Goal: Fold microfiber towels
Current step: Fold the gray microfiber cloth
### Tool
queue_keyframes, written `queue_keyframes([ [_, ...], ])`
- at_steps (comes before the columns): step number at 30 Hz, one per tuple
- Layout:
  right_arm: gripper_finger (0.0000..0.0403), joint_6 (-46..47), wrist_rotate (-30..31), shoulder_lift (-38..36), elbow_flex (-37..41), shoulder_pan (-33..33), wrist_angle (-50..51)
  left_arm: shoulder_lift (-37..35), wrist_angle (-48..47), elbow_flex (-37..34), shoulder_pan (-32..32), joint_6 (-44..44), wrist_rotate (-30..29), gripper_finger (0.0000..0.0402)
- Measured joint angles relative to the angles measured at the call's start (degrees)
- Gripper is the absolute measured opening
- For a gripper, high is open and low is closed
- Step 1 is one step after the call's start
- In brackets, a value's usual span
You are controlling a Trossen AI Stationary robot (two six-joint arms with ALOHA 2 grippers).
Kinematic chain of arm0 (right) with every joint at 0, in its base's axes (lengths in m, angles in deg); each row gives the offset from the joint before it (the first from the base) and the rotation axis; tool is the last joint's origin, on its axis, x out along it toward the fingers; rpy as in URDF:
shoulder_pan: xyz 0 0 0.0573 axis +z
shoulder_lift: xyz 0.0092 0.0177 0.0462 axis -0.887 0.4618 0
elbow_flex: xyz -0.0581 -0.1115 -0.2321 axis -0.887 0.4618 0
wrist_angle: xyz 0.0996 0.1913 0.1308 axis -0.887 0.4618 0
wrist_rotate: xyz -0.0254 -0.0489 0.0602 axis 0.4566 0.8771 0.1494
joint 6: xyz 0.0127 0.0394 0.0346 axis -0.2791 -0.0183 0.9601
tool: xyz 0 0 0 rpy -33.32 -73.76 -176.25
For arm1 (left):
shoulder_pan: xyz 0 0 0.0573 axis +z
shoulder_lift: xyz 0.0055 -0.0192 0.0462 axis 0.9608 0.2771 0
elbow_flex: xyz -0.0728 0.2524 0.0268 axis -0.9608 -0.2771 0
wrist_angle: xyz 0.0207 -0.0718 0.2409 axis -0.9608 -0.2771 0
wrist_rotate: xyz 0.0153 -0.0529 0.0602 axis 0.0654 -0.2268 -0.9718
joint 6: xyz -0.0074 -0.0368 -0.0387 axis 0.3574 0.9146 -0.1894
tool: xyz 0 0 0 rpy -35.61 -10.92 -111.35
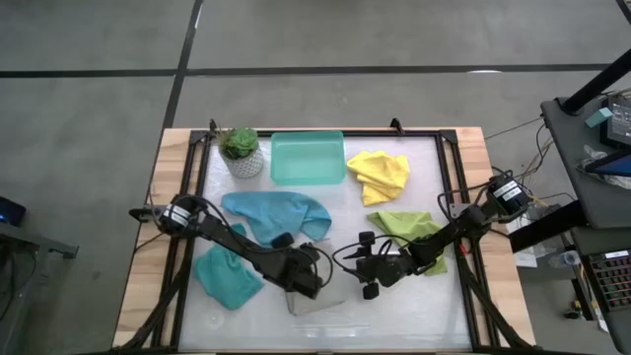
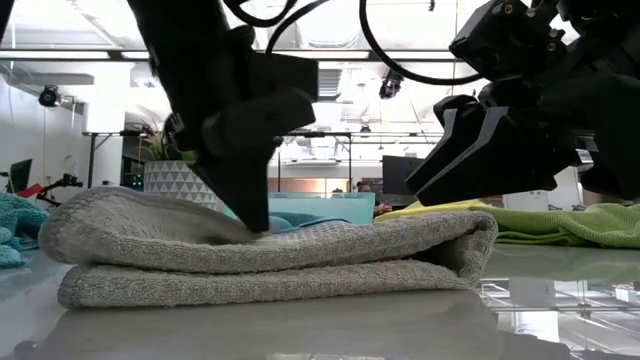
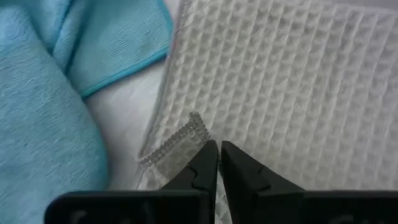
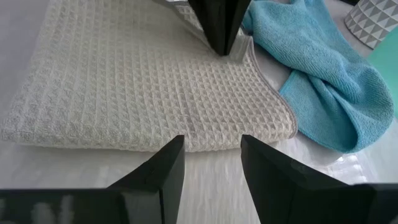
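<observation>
A light grey waffle-weave towel lies folded double on the table's near middle, its fold toward my right gripper. My left gripper points steeply down onto the towel's top layer at its hemmed edge and is shut. My right gripper hovers open and low just off the towel's folded side, touching nothing. One teal-blue towel lies crumpled behind the grey one, another to its left. A yellow towel and a lime green one lie crumpled at the right. My left gripper meets the grey towel at the hemmed edge of its top layer, near a corner, coming from above at a steep slant. The fingertips dent the cloth, with the hem running in beside them. The towel lies flat on the table.
A teal tray and a potted plant stand along the far edge. A black frame borders the work area. Bare white table shows in front of the grey towel.
</observation>
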Motion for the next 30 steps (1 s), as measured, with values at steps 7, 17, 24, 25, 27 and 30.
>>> queue_keyframes([
  [7,0.0148,0.01,-0.02,0.00,0.02,0.00,0.01,-2.46,-6.26,-0.06,0.00,-0.01,2.10,0.0007],
  [17,0.0148,0.04,-0.04,-0.02,0.07,0.00,0.04,-4.67,-10.17,-0.28,-0.09,3.07,8.17,0.0008],
  [24,0.0148,0.24,-0.09,-0.02,0.07,0.00,0.07,-4.58,-11.62,-0.98,-0.04,4.78,8.83,0.0008],
  [25,0.0148,0.33,-0.09,-0.02,0.07,0.00,0.07,-4.58,-12.56,-0.98,-0.04,5.36,8.95,0.0008],
  [27,0.0148,0.42,-0.09,-0.02,0.07,0.00,0.07,-4.58,-13.86,-1.04,-0.04,6.12,9.07,0.0008],
  [30,0.0148,0.44,-0.09,-0.04,0.07,0.00,0.07,-4.58,-14.32,-0.96,-0.02,6.15,9.09,0.0011],
])
